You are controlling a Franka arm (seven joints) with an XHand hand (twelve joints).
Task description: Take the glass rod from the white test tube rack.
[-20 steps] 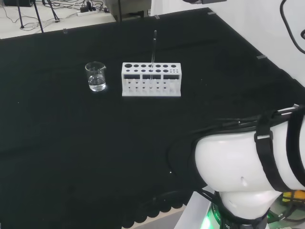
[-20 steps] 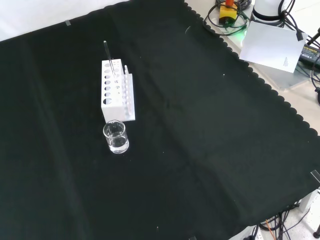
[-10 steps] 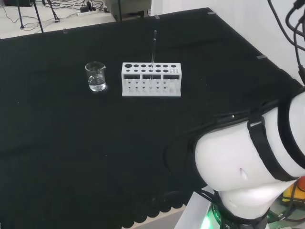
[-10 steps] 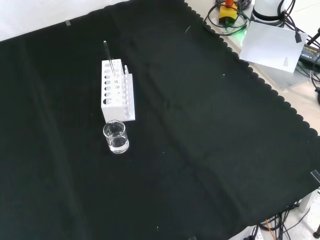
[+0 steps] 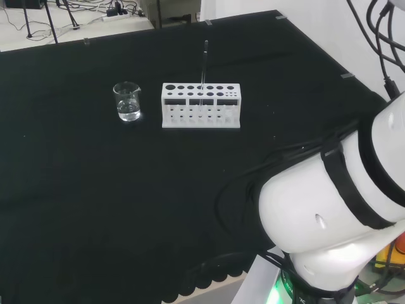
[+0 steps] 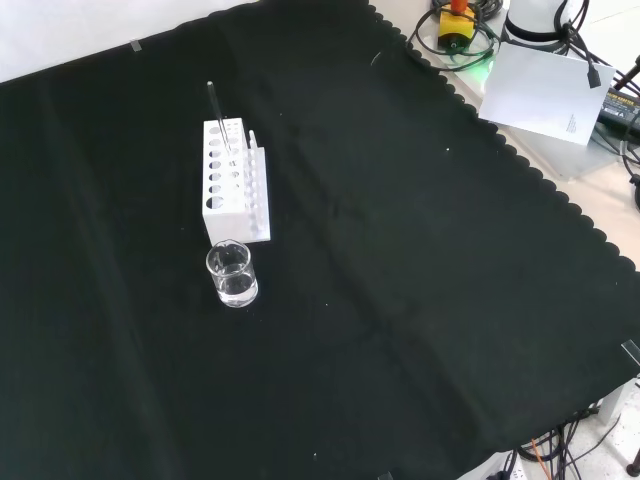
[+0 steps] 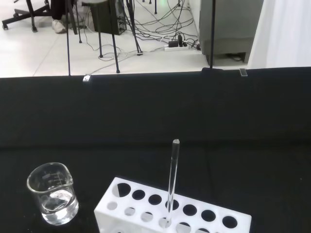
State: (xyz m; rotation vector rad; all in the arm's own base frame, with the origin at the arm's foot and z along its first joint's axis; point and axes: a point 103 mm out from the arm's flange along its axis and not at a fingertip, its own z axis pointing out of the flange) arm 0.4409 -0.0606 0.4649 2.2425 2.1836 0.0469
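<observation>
Since a second ago the big white arm link (image 5: pixel 329 209) at the right of the head view has swung and risen, its black-strapped part now reaching up toward the view's right edge; the ware on the cloth has kept its place. Whether the hand's fingers are spread or curled cannot be told.

The thin clear glass rod (image 7: pixel 172 177) stands nearly upright in a hole of the white plastic test tube rack (image 7: pixel 194 216), about midway along the row of round holes, its rounded top well above the rack. In the head view the glass rod (image 5: pixel 204 66) rises from the front row of the rack (image 5: pixel 200 106), a little right of its middle. In the front view the rod (image 6: pixel 217 118) leans slightly from the far end of the rack (image 6: pixel 234 196).

A small clear glass beaker (image 5: pixel 128 101) with a little clear liquid stands near the rack's left end in the head view, apart from it; in the front view the beaker (image 6: pixel 231 275) sits just before the rack's near end. All rest on the desk's black cloth (image 6: pixel 420 300).
</observation>
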